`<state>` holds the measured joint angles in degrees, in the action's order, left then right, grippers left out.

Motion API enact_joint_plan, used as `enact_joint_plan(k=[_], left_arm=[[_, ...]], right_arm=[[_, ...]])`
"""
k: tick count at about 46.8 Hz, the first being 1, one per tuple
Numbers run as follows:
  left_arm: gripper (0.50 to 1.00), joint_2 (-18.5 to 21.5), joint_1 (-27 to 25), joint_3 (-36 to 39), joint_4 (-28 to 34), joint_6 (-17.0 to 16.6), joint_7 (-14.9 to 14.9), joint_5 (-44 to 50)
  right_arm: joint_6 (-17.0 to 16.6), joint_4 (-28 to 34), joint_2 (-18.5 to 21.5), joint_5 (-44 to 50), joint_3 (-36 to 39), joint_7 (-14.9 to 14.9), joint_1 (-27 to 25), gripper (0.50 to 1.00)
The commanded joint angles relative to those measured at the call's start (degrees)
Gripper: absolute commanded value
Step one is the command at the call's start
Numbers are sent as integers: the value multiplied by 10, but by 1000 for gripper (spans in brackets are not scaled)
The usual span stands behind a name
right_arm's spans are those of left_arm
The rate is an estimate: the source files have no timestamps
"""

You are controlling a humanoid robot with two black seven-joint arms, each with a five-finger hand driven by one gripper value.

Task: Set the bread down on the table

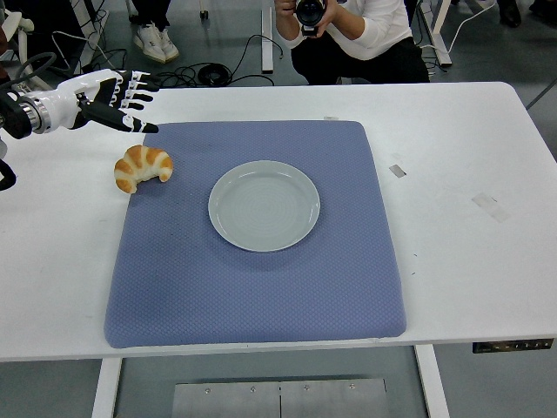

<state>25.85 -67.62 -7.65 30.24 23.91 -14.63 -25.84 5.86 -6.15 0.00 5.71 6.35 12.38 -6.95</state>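
Bread, a croissant, lies at the left edge of the blue mat, part on the mat and part over the white worktop, its curved back upward in the picture. The left robot hand hangs above and to the left of it, apart from it, fingers spread and holding nothing; its arm comes in from the left edge. A grey plate sits on the mat, right of the bread and well apart from it. Bits of tape lie on the worktop right of the mat. Beyond the far edge a person crouches, holding a camera. Cables trail on the floor behind.
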Motion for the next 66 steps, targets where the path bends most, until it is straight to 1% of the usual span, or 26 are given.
enact_joint_plan(k=[1, 9, 16, 26, 40, 46, 66], left_arm=[[961, -1, 3, -24, 0, 0, 1, 22], [963, -7, -1, -36, -4, -1, 0, 40], [966, -12, 3, -68, -4, 0, 0, 74], [969, -12, 3, -93, -5, -1, 0, 104], [969, -33, -1, -168, -47, -1, 2, 130], [969, -37, -3, -194, -62, -7, 3, 148], [971, -43, 3, -190, -62, -8, 3, 149]], right_arm=[[0, 0, 0, 0, 1, 0, 0, 1000], [0, 0, 0, 0, 1, 0, 0, 1000], [-1, 0, 0, 0, 0, 0, 0, 1000], [0, 0, 0, 0, 0, 0, 0, 1000], [0, 0, 0, -1, 1, 0, 0, 1000], [0, -1, 0, 0, 1, 0, 0, 1000], [-1, -3, 0, 0, 1, 0, 1, 1000]])
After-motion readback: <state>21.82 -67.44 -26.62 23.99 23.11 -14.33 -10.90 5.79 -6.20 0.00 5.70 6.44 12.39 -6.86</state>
